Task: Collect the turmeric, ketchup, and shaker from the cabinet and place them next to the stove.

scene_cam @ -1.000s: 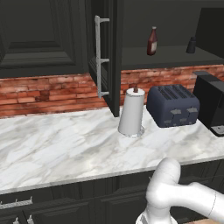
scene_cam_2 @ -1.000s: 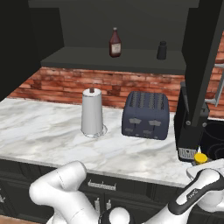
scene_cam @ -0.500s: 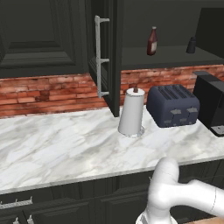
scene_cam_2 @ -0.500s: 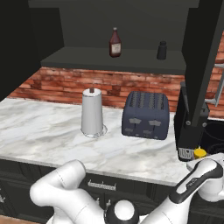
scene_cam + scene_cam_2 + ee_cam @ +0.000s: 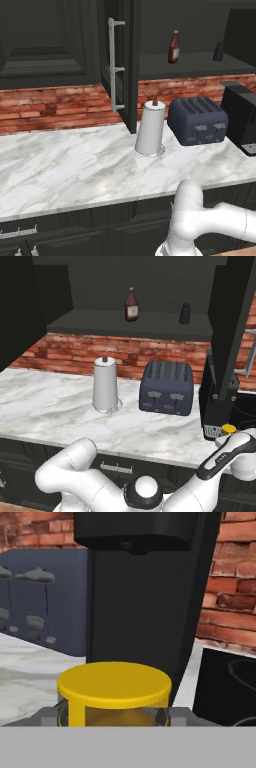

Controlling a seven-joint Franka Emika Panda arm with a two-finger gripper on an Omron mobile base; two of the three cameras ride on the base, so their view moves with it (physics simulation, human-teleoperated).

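A: Since a second ago our forearm has swung a little toward the far right in the right base view, carrying the turmeric (image 5: pixel 229 429) with it; nothing else on the table (image 5: pixel 75 170) has shifted.

B: We see our claw (image 5: pixel 114 714) partly closed around that yellow-lidded jar, a fingertip (image 5: pixel 50 716) at each side of the glass, low beside the coffee machine (image 5: pixel 145 587).

A: Then the risk is that machine. We judge that if we swing the jar further it could clip the black body and twist in our grip.

B: We could also set it on the stove (image 5: pixel 225 687) glass, not beside it.

A: The ketchup (image 5: pixel 131 304) and the shaker (image 5: pixel 185 313) wait on the shelf of the cabinet (image 5: pixel 122 60). Later reaches must clear the toaster (image 5: pixel 166 387) and the paper towel roll (image 5: pixel 104 383).
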